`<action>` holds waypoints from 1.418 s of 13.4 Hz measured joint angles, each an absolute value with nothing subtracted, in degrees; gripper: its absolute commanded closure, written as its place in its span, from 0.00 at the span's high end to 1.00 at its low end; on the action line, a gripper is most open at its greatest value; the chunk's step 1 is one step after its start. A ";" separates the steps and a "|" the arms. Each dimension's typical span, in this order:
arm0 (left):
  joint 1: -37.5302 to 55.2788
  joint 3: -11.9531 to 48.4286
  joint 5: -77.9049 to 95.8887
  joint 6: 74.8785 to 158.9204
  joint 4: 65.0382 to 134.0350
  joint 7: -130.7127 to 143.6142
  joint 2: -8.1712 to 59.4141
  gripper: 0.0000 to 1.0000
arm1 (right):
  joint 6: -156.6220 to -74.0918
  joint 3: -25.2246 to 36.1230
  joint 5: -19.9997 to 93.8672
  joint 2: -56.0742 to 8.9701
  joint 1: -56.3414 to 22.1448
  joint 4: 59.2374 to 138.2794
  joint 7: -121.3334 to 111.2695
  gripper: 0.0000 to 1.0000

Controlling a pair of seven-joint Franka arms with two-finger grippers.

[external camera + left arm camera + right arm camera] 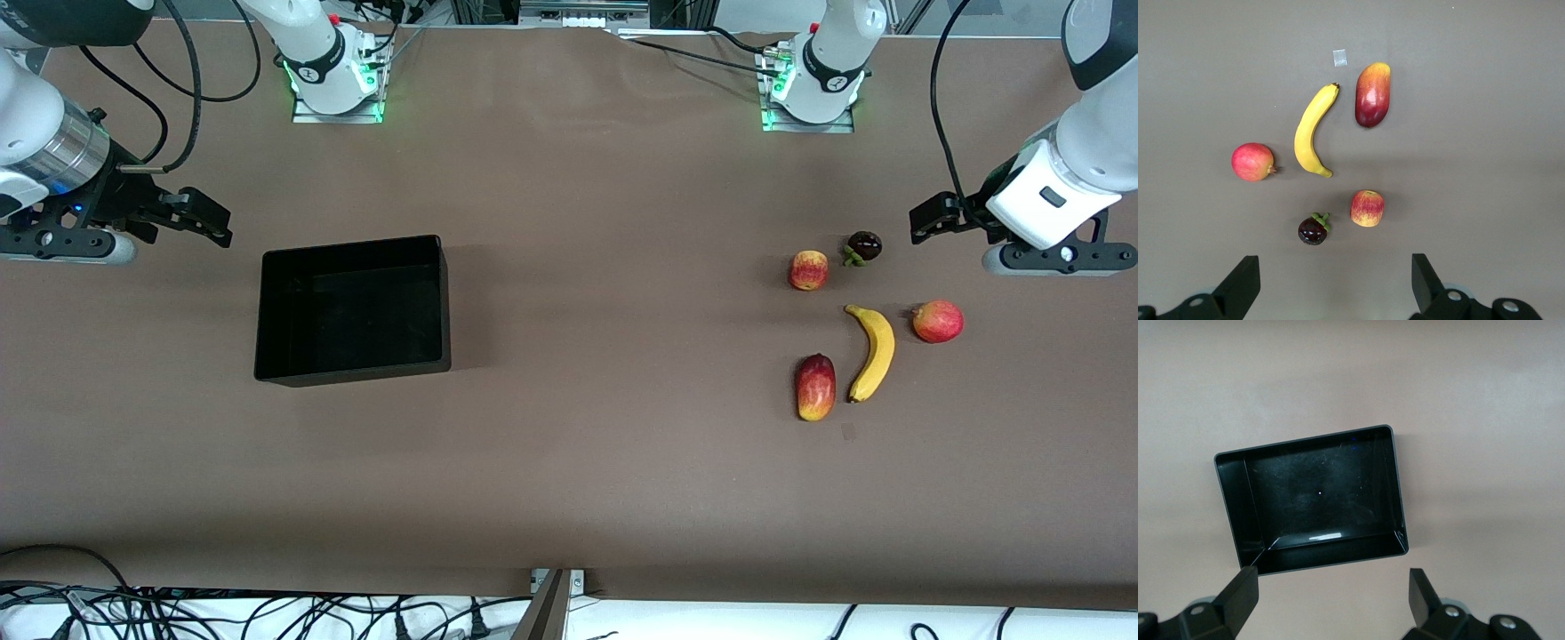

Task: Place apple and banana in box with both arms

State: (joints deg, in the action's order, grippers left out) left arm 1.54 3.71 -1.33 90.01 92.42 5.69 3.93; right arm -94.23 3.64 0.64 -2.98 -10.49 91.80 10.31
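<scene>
The red-and-yellow oval fruit lies nearest the front camera, on the brown table. No brand, label or readable writing shows on anything.

The table is a plain brown sheet. Toward the right arm's end sits the box, a black rectangular open-top bin with low walls and a glossy inside that reflects light; nothing lies in it. It stands well apart from all the fruit.

The fruit is clustered toward the left arm's end. The banana is yellow, curved, with dark tips, the longest fruit; it lies just beside the oval fruit, not touching it. The round pinkish-red fruit with a stem nub lies near the banana, toward the left arm's end. The apple is small and slightly blocky, red with yellow-orange streaks; it lies farther from the front camera than the banana and the oval fruit. Just beside it is a small dark purple fruit with a green stalk, the smallest fruit. A tiny pale square lies on the table near the oval fruit.

The left gripper hangs over bare table near the dark fruit, fingers spread and holding nothing. The right gripper hangs over bare table near the box, fingers likewise spread and holding nothing.
</scene>
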 measured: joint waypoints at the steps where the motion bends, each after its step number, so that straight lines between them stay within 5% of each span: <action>1: 1.56 3.74 -1.33 90.01 92.17 5.69 4.25 1.00 | -94.08 2.92 0.64 -2.97 -9.50 91.80 10.31 1.00; 19: 1.79 3.92 -1.33 88.87 91.95 5.69 4.94 1.00 | -90.74 1.85 0.64 -2.59 -8.88 91.72 10.31 1.00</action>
